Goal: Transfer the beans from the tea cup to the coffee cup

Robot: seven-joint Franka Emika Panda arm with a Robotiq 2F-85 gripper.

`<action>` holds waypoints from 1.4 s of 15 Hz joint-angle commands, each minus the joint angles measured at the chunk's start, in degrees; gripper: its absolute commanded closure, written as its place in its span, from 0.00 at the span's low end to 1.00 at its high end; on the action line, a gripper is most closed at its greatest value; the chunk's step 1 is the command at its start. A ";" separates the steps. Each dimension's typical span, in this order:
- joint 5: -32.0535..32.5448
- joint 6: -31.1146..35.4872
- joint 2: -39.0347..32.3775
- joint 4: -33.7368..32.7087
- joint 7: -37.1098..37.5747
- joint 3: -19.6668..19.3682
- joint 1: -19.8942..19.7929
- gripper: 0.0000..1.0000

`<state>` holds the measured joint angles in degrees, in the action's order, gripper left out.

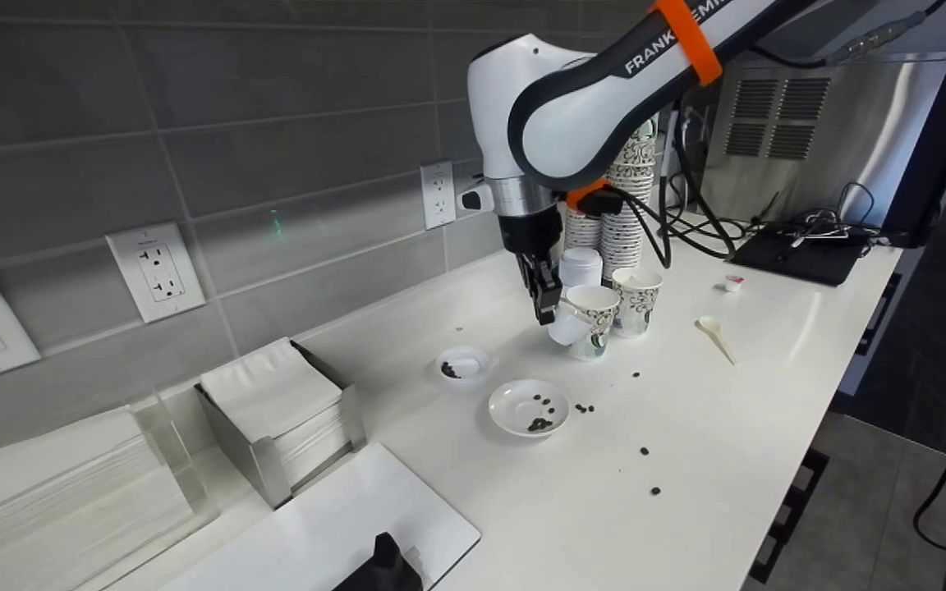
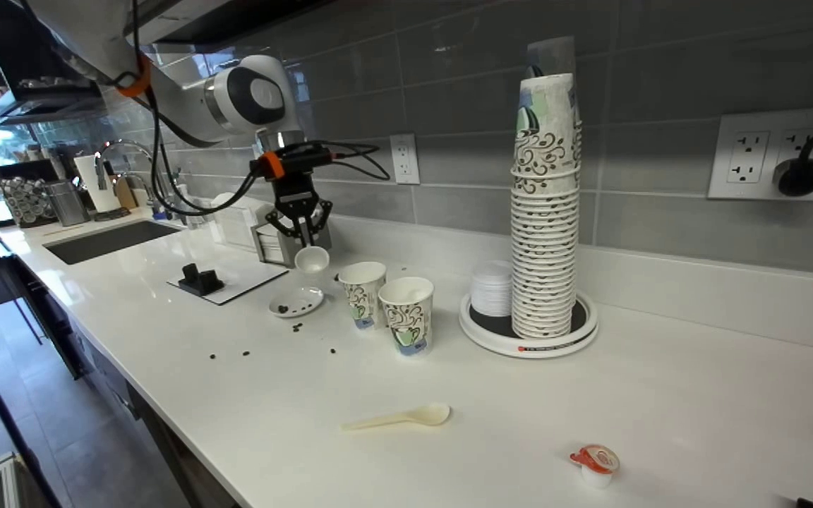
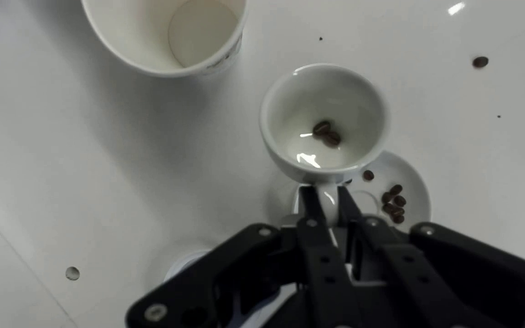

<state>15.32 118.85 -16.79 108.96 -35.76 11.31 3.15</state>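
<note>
Nearest in an exterior view, a black object [image 1: 383,566] sits on a white board [image 1: 358,501] by a metal holder [image 1: 269,472] of napkins [image 1: 280,394]. Beyond, a white saucer [image 1: 514,406] bears coffee beans [image 1: 539,424], with more scattered on the counter [image 1: 555,501]. Next comes the gripper [image 3: 326,196], its fingers [image 3: 310,202] pinching the handle of a white teacup [image 3: 353,100] held above the counter. In the wrist view, a couple of beans [image 3: 331,138] lie in the teacup, just ahead of the fingertips, the cup wall between. On the arm [image 1: 580,131], "FRANK" and "EMI" can be read either side of an orange band [image 1: 686,41]. Farther stand two patterned paper cups [image 1: 602,328], a spoon [image 1: 715,338] lying near them, then stacked lids [image 1: 580,264], a creamer tub [image 1: 733,283] and a steel appliance [image 1: 818,123].
</note>
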 commanded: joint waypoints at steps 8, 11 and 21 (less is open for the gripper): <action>-3.81 12.20 6.96 5.95 3.58 -3.60 -0.94 0.97; -6.70 17.77 7.29 8.28 3.72 -4.83 -2.32 0.97; -10.62 29.88 12.84 16.46 5.18 -7.34 -4.83 0.97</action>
<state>8.26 144.70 -8.02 120.47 -29.37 3.92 -1.17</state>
